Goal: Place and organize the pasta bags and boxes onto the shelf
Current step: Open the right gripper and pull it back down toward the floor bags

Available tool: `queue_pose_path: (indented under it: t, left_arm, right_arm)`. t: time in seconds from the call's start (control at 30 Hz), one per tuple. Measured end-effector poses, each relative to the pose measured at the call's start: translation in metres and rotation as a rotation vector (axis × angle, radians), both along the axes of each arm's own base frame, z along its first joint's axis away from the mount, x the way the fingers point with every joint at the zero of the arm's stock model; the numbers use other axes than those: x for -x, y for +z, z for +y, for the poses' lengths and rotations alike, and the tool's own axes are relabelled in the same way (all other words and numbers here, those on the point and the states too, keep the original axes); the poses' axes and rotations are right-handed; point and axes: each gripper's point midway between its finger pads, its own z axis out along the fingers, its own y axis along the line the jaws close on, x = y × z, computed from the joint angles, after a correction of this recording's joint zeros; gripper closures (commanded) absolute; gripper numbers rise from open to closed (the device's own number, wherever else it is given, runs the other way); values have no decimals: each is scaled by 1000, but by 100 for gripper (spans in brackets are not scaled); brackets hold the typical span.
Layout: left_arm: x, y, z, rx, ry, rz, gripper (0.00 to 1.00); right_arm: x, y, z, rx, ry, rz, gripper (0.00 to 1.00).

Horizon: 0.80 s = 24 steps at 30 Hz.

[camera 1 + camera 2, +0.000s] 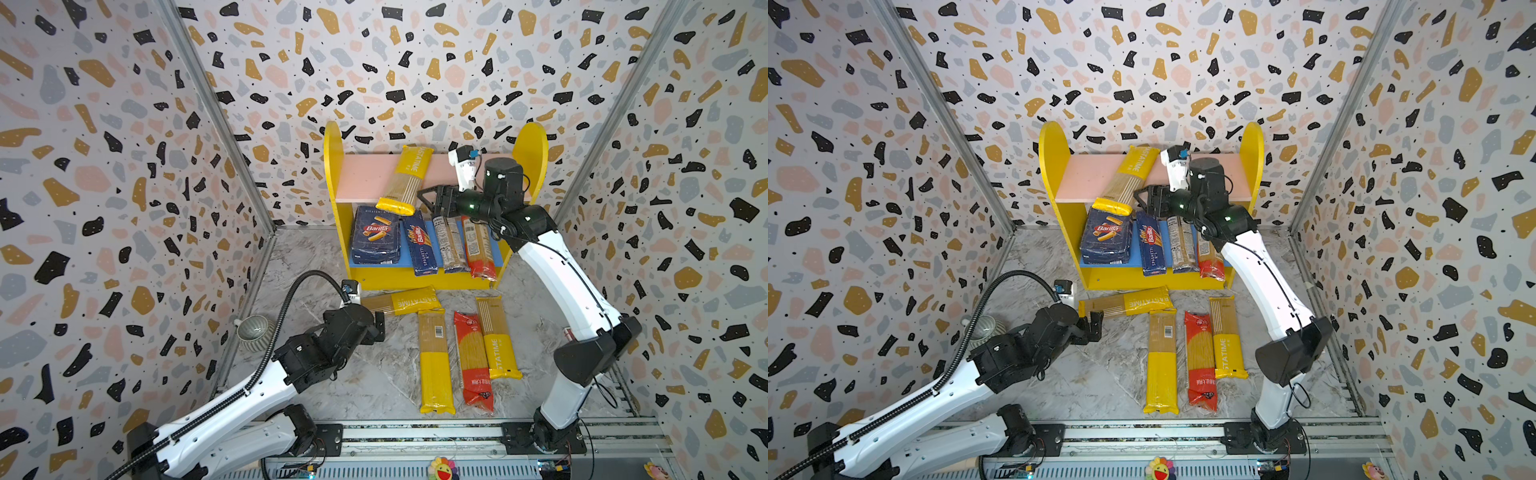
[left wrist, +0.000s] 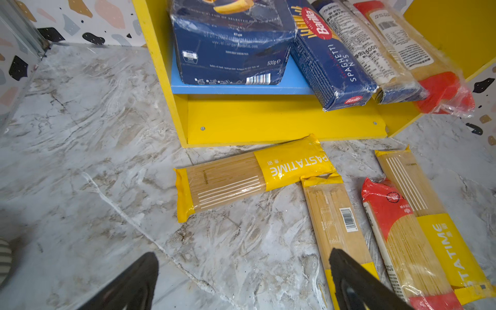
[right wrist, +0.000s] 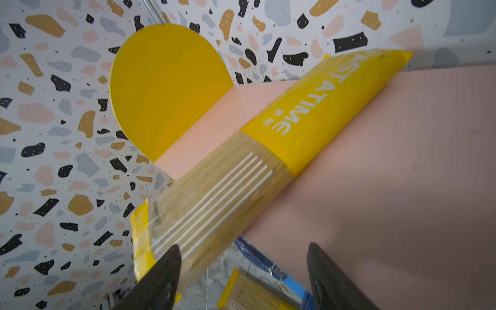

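Left hand [image 2: 243,252] hangs low, spread wide; right hand [image 3: 243,244] is raised, jaws parted.

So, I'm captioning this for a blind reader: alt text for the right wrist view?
A yellow-and-clear PASTATIME bag lies diagonally across the pink shelf board, its clear end overhanging the edge. The right claw stands open at that end.

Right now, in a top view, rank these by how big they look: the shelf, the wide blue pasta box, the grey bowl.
1. shelf
2. wide blue pasta box
3. grey bowl
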Motion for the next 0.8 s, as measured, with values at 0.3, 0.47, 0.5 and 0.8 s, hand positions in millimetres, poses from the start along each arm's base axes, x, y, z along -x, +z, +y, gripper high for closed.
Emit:
queue_pose_path:
  t: [0.3, 0.47, 0.5, 0.8]
  left_arm:
    - [2, -22, 0, 27, 10, 39, 1]
    - [20, -67, -11, 1, -25, 123, 0]
    - [24, -74, -15, -8, -38, 133, 1]
    - [53, -126, -55, -15, -124, 214, 0]
  right_arm:
    - [88, -72, -35, 109, -34, 81, 20]
    - [111, -154, -68, 238, -121, 196, 18]
    - [116, -170, -75, 261, -134, 222, 18]
    - [162, -233, -120, 334, -218, 321, 12]
